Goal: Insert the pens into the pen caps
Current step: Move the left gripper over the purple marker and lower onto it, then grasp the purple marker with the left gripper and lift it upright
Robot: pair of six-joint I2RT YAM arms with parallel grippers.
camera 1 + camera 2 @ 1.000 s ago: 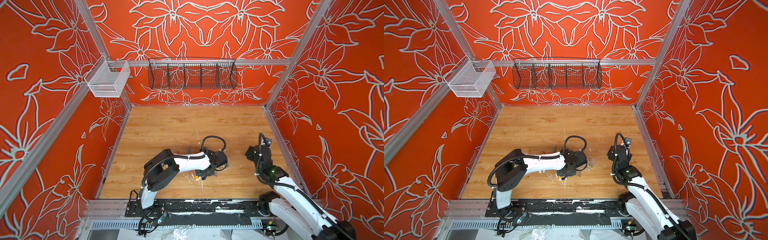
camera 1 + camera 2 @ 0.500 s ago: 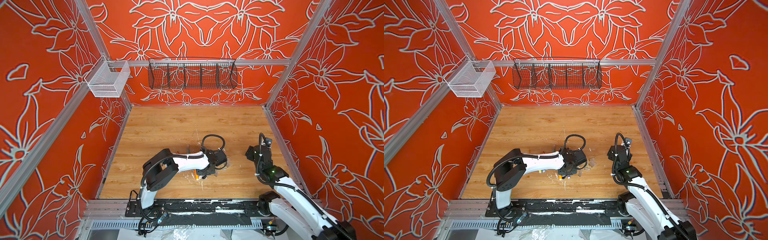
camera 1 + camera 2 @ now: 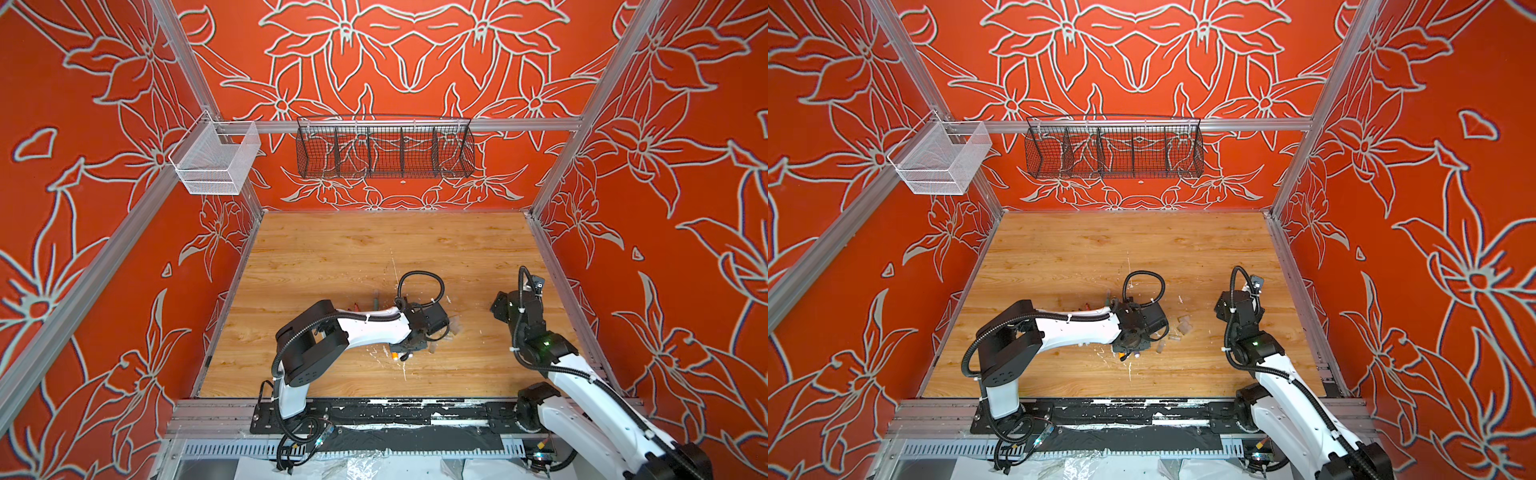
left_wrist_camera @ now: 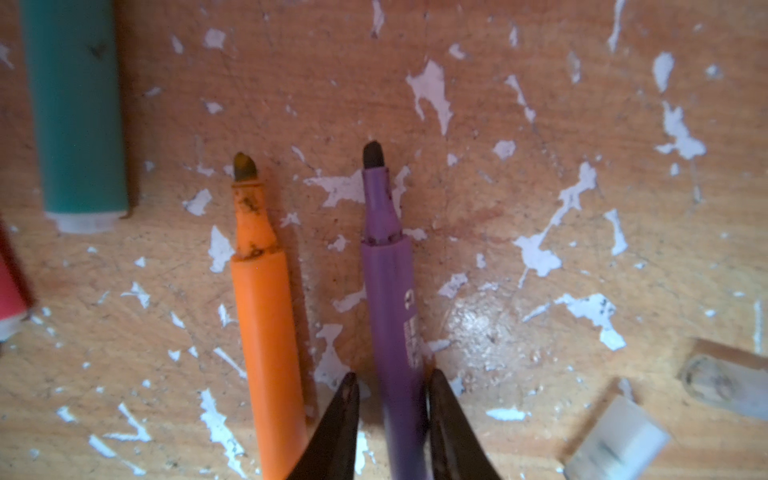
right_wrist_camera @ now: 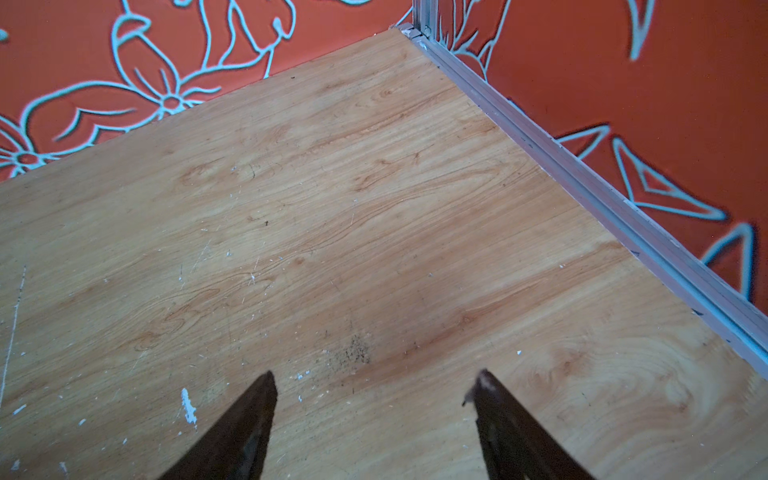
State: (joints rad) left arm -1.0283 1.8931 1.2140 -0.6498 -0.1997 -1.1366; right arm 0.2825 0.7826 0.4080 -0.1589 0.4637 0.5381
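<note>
Straddles purple pen (image 4: 392, 311), just beside orange pen (image 4: 262, 311), with nearly closed left gripper (image 4: 391, 374), hold unclear, spreading empty right gripper (image 5: 376, 374) wide, well apart.

The light is bright and even, with soft little shadows. In the left wrist view the clear caps (image 4: 615, 444) look fuzzy, and a shiny spot glows on the wooden table (image 4: 478, 124). Both top views look clear and sharp.

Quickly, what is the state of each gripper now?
Left gripper: jaws astride the purple pen; whether it grips cannot be told.
Right gripper: open, holding nothing.
</note>
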